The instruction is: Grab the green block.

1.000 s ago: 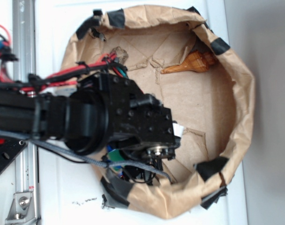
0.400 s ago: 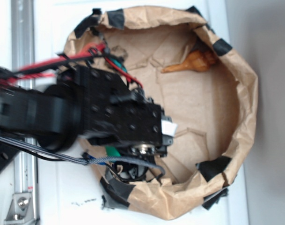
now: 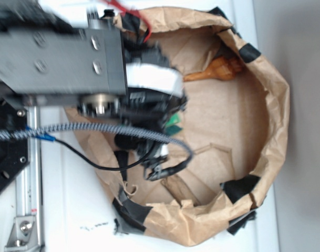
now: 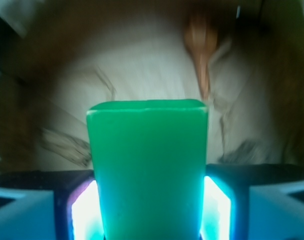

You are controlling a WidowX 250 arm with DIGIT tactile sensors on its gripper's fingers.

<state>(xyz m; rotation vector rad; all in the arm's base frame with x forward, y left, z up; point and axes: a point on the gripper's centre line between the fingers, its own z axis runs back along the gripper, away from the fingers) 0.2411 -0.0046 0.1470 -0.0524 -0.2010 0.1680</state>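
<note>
The green block (image 4: 148,170) sits pinched between the two fingers of the gripper (image 4: 149,205), which press on its side faces. Note that since a second ago the arm has risen and swung away from the near wall of the paper bag (image 3: 270,84), carrying the block clear of the floor; judge the grab achieved. Its long axis points straight out from the fingers, toward the wooden spoon (image 4: 201,55).
</note>
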